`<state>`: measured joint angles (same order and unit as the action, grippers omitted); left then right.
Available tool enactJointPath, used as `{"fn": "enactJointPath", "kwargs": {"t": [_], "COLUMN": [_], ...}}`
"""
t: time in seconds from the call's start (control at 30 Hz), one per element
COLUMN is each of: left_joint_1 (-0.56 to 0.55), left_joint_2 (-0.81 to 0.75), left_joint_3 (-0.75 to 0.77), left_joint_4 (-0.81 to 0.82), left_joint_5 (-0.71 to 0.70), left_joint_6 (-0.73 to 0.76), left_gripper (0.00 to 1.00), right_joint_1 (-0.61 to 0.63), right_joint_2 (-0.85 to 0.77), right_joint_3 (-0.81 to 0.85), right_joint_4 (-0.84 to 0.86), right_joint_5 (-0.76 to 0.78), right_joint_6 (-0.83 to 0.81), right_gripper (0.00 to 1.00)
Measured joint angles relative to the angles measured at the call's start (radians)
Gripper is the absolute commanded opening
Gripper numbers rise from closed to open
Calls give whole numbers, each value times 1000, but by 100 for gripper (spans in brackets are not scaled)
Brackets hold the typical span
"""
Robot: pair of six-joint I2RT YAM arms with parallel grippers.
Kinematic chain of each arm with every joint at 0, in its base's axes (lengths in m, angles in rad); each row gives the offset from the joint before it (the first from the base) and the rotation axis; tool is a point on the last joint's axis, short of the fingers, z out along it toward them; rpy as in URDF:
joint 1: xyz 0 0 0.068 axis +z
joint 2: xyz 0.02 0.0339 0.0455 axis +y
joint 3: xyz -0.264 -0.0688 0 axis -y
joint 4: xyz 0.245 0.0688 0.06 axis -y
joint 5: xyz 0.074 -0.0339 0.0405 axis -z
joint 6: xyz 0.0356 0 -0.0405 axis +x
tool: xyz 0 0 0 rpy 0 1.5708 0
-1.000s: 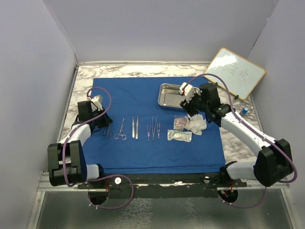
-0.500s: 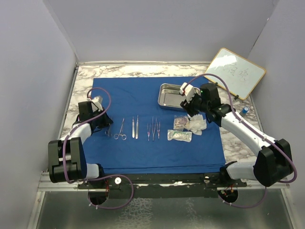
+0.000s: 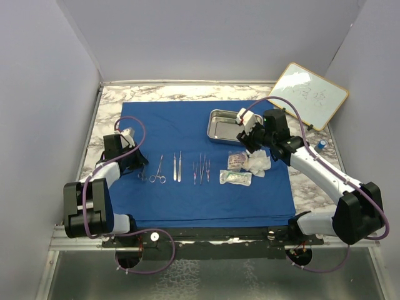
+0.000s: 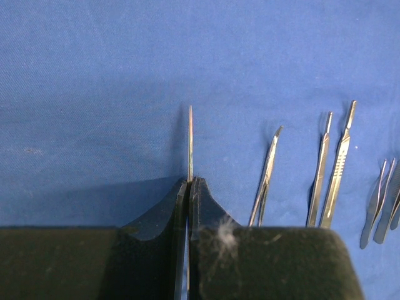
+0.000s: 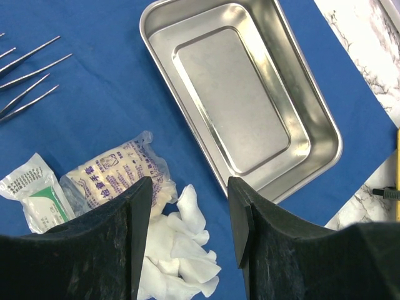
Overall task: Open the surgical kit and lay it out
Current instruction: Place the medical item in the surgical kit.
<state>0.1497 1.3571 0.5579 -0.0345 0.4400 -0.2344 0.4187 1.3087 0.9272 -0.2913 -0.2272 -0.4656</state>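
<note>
Top: blue wrap (image 3: 206, 200) flat on desk (image 3: 315, 178), tools (image 3: 178, 167) rowed near tray (image 3: 224, 127). Left wrist: left gripper (image 4: 189, 184) pinching a thin steel instrument (image 4: 190, 144) edge-on, probably extending the row. Right wrist: right gripper (image 5: 187, 197) spread above gauze (image 5: 181, 256), likely next pick.

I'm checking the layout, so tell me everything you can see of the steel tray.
The steel tray is shallow and rectangular, with rounded corners and a stepped floor, in shiny metal. It is empty and lies flat on the blue cloth, toward its far right. The open right gripper hangs near it over the white gauze; nothing but the cloth touches it.
</note>
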Motion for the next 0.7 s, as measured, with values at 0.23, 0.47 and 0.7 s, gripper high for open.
{"fn": "enactJointPath", "kwargs": {"t": [0.23,0.47,0.7], "left_joint_1": [0,2,2], "left_joint_2": [17,18,22], "left_joint_3": [0,0,0], "left_joint_4": [0,0,0], "left_joint_5": [-7,-16,-24], "left_joint_6": [-7,-22,-27], "left_gripper": [6,8,11], "right_joint_1": [0,-2,-2], "right_joint_2": [0,0,0], "right_joint_3": [-1,-1,-1], "right_joint_4": [0,0,0], "right_joint_5": [-5,-10,-14], "right_joint_6": [0,0,0], "right_gripper": [51,51,51]}}
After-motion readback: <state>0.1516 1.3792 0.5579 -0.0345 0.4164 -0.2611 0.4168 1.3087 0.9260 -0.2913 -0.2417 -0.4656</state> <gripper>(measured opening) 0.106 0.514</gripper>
